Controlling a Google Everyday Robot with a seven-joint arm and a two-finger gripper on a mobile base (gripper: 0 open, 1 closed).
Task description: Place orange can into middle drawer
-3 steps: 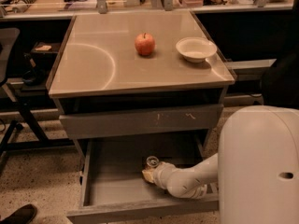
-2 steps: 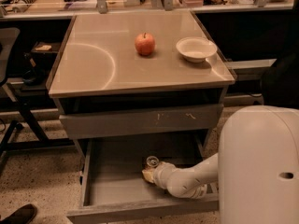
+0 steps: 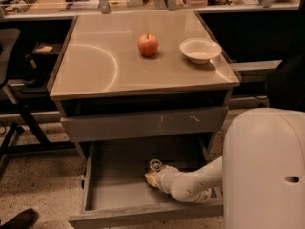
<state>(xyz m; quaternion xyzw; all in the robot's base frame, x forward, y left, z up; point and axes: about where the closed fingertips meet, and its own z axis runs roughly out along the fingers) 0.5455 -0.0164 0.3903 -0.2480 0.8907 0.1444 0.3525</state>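
Camera view: hand (image 3: 156, 174) at orange can (image 3: 151, 178) inside middle drawer (image 3: 114, 178), grip unclear.

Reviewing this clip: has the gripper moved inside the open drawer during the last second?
No. The gripper, by the orange can, lies just as far from the front panel of the middle drawer as before.
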